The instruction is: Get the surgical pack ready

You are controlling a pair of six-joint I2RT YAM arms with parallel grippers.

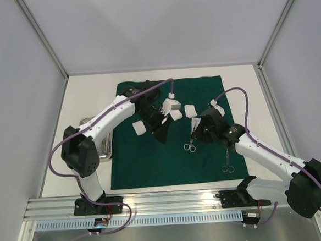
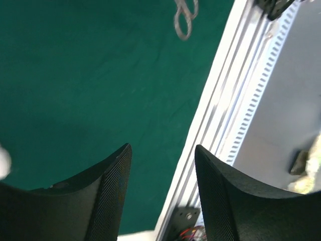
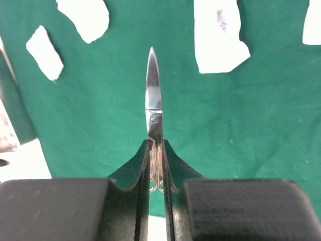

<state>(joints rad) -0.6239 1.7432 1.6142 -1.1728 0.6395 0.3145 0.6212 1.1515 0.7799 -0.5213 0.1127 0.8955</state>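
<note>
The dark green drape point(image 1: 169, 164) lies flat in the middle of the table. Several white gauze pads point(image 1: 140, 127) rest on its far half, and they show ahead in the right wrist view point(image 3: 218, 40). My right gripper point(image 1: 197, 130) point(image 3: 156, 143) is shut on the slim scissors point(image 1: 191, 143) point(image 3: 153, 100), blade tip pointing away over the cloth. The forceps point(image 1: 228, 164) point(image 2: 185, 20) lie on the drape's near right. My left gripper point(image 1: 162, 132) point(image 2: 163, 148) hangs open over the drape, nothing between its fingers. The steel tray point(image 1: 105, 148) sits left of the drape, partly hidden by the left arm.
An aluminium rail point(image 1: 171, 199) point(image 2: 220, 100) runs along the near table edge with both arm bases on it. Enclosure walls and frame posts point(image 1: 42, 38) close in the left, right and back. Bare white tabletop point(image 1: 241, 93) borders the drape.
</note>
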